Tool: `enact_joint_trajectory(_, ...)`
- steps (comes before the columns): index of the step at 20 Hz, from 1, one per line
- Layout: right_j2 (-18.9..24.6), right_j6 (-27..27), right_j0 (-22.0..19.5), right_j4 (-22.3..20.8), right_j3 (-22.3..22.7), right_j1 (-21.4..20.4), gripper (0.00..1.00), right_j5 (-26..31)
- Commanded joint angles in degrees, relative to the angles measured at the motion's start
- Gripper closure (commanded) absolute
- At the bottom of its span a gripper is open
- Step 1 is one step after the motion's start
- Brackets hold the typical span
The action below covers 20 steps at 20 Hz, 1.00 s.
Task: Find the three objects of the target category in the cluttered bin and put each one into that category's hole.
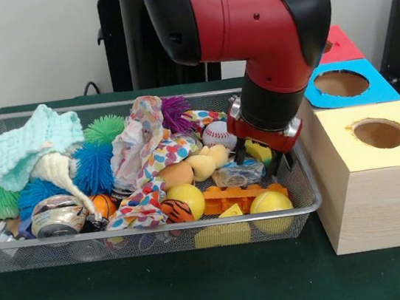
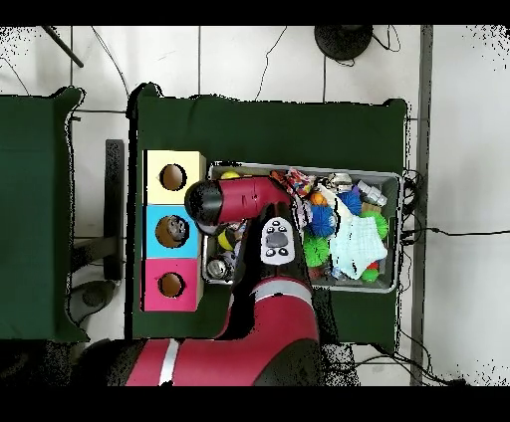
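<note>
Reaching down from the picture's top in the front view, red and black arm (image 1: pixel 241 17) bending at the wrist, gripper (image 1: pixel 267 161) hanging low at the right, dark fingers (image 1: pixel 288 160) pointing downward, spread wide.

The tool (image 1: pixel 263 162) hangs low inside the bin (image 1: pixel 308 205), at its end nearest the hole (image 1: pixel 341 83). One can (image 1: pixel 58 215) lies on its side near the bin's opposite end, toward the worktop's (image 1: pixel 168 296) front edge.
</note>
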Motion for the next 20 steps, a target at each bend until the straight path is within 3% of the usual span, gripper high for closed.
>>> enact_joint_trajectory(1,-2.9,5.5,1.6,-2.0,-1.6,3.5,0.0,2.4)
enact_joint_trajectory(12,-7.3,5.7,4.4,-4.0,-3.3,5.0,0.0,-4.4)
enact_joint_trajectory(20,-4.5,2.5,2.1,-2.1,-1.2,4.2,0.0,-10.1)
